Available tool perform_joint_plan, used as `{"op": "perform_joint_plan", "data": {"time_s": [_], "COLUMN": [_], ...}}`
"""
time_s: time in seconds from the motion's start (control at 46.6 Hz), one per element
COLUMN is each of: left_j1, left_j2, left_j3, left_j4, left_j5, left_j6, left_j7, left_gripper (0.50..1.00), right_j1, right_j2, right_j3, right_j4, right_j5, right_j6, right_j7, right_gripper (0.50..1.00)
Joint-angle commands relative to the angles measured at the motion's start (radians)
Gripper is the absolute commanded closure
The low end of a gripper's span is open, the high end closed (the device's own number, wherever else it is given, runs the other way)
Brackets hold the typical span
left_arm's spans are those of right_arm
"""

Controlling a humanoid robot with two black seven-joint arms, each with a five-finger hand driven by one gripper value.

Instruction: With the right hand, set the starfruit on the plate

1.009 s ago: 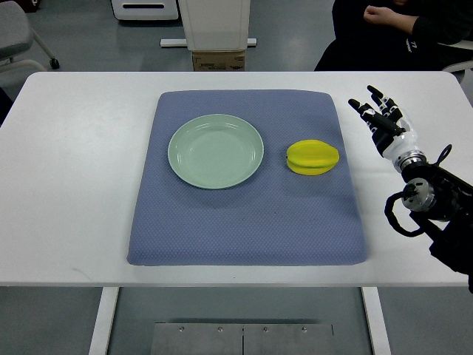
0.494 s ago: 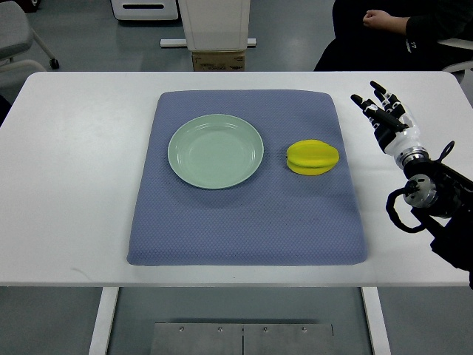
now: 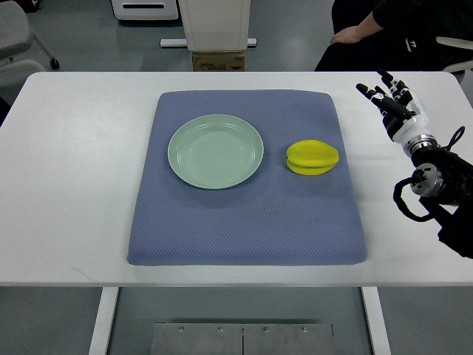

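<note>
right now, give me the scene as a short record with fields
starfruit: lying on the mat, right of the plate, not touching it
plate: pale green, nothing on it, on the mat
mat: blue-grey, covers the middle of the table
table: white
right robot hand: fingers spread, holding nothing, over the table right of the mat, apart from the starfruit
left robot hand: not in view
person: seated behind the table, top right
task state: starfruit not yet grasped
</note>
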Motion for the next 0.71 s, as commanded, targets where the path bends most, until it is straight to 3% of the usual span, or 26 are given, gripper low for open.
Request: {"op": "perform_joint_plan", "data": {"time_s": [0.0,0.343,0.579,0.687], "left_j1": [0.0,0.002,0.0,0.002], "left_j2": [0.0,0.0,0.0,0.0], "left_j3": [0.0,0.0,0.0,0.0], "left_j4": [0.0,0.0,0.0,0.0], "left_j5": [0.0,0.001,0.0,0.0], "left_j6": [0.0,0.0,0.0,0.0], "left_j7": [0.0,0.0,0.0,0.0], "left_gripper": [0.5,0.5,0.5,0.5], "right_j1": [0.005,-0.006,0.008,0.007], "right_j2": [-0.001,0.007,-0.003,-0.001], "right_j3": [-0.002,-0.012,0.024,0.044], "right_j4": [0.0,-0.002,-0.002,0.007], "right_j5": [-0.021,-0.09,-0.078,-0.079], "right_j6": [0.0,0.0,-0.001,-0.011], "right_j7": [0.01,0.016,0.076,0.065], "right_gripper": [0.5,0.5,0.5,0.5]}}
